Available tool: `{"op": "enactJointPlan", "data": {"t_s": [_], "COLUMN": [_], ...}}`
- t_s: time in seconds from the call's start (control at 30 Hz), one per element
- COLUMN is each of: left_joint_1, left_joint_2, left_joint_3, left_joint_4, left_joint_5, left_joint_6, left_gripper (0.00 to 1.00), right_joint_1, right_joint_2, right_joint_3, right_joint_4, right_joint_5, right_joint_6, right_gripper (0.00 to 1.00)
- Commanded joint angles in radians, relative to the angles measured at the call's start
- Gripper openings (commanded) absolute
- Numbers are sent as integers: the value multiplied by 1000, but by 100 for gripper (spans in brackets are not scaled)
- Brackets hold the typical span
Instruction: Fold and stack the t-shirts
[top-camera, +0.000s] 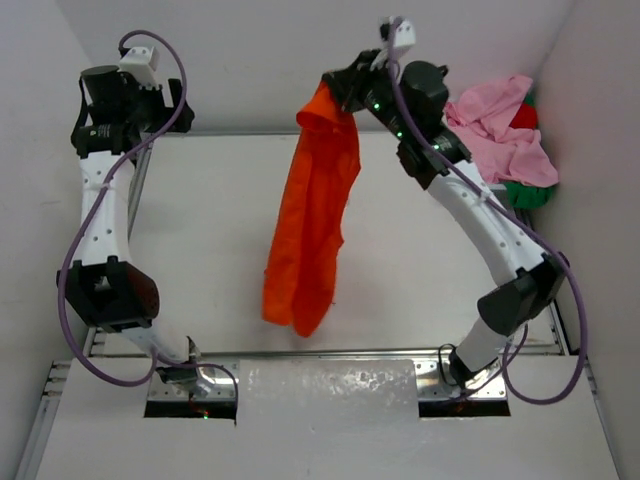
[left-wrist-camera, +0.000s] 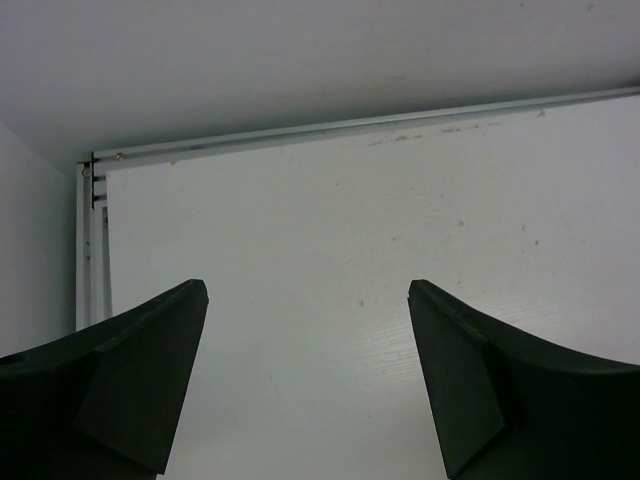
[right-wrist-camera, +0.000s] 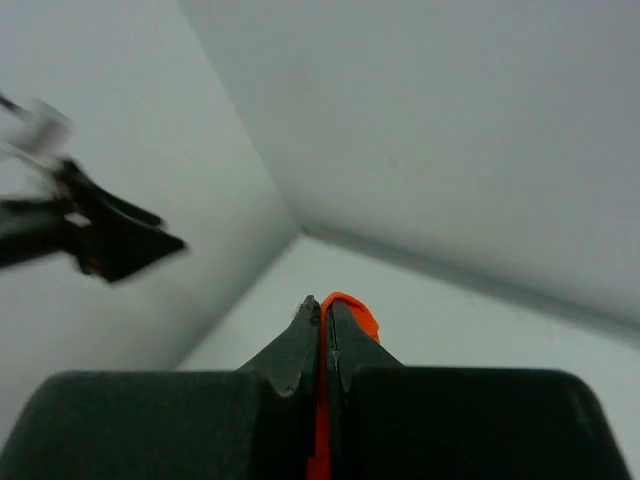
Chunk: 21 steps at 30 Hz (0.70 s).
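My right gripper (top-camera: 335, 88) is shut on the top edge of the orange t-shirt (top-camera: 312, 220) and holds it high over the table's middle, so the shirt hangs down in a long crumpled strip. In the right wrist view a sliver of orange cloth (right-wrist-camera: 350, 310) shows pinched between the closed fingers (right-wrist-camera: 300, 345). My left gripper (left-wrist-camera: 308, 290) is open and empty, raised over the far left of the table. The pink t-shirt (top-camera: 500, 135) lies heaped at the far right, with the red t-shirt (top-camera: 524, 116) and the green t-shirt (top-camera: 527, 193) partly hidden under it.
The white table (top-camera: 210, 250) is walled in white on the back and both sides. A metal rail (left-wrist-camera: 350, 125) runs along its far edge. The arm bases sit on a metal plate (top-camera: 330, 385) at the near edge.
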Motion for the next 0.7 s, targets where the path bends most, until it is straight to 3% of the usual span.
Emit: {"op": "enactJointPlan", "data": {"t_s": [0.0,0.13,0.2,0.23,0.27,0.3,0.4,0.5,0.57,0.67], "left_joint_1": [23,4,-46,-75,-138,-169,-261,-269,-272,-298], "left_joint_2": [-22,9,31,49,57,64,49,5,-31,-43], "left_joint_3": [55,49,25,8,-14,-67,-231,-433,-517,-598], "left_joint_4": [-17,-72,-147,-177,-209,-274,-346,-323,-315,-376], "left_joint_5": [93,140,114,87,68,58,48,-8,-57,-50], "left_joint_6": [29,115,202,239,279,366,477,557,589,609], "left_gripper": [81,76,71,70,70,68,64,63,62,58], "right_joint_1": [-14,-72,-130,-148,-168,-206,-236,-236,-236,-230], "right_joint_2": [31,71,105,161,198,239,413,381,320,277], "right_joint_3": [-88,-230,-311,-322,-312,-289,-101,-181,-302,-399], "right_joint_4": [-119,-197,-204,-213,-251,-285,-563,-521,-421,-342], "right_joint_5": [122,125,47,18,-42,-73,-43,2,-13,-39], "right_joint_6": [-18,50,87,91,88,75,-87,-127,-131,-125], "right_gripper": [0,0,0,9,31,66,81,80,64,32]}}
